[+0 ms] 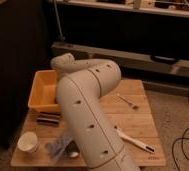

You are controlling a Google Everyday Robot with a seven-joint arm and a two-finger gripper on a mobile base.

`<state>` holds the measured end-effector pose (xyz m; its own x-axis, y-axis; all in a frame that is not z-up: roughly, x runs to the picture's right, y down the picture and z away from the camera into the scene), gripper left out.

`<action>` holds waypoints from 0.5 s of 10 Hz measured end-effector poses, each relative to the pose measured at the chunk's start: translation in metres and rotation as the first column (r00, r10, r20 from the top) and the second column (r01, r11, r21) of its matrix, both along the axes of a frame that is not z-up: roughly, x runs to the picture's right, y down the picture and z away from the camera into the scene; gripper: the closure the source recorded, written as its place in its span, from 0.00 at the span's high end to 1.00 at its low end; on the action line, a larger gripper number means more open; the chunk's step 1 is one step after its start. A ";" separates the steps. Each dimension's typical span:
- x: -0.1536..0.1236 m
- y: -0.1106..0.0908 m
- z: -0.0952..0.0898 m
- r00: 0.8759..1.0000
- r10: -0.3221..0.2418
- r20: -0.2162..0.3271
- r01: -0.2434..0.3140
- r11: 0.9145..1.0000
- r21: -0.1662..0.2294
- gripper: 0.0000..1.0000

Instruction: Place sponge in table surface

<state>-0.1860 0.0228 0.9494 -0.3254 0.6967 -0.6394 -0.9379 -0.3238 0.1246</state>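
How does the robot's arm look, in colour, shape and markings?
The arm is off-white, built of thick rounded tube segments with smooth bulbous joints. Small dark round holes run in rows along its shells. No cables or lettering show on it. The hand is not visible: it lies hidden behind the arm, toward the yellow tub.

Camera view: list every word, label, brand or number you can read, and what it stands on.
None can be read.
A small dark mark at the front right corner of the table surface: too blurred to read.
The cup, yellow tub and arm show no lettering.
The hand is hidden behind the arm near the tub; nothing to read.
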 end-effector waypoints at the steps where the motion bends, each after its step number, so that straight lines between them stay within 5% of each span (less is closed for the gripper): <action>1: 0.000 0.001 0.001 0.999 -0.007 0.043 0.008 1.000 -0.022 0.80; 5: 0.003 -0.001 0.007 0.986 0.037 0.164 -0.016 0.992 -0.126 0.80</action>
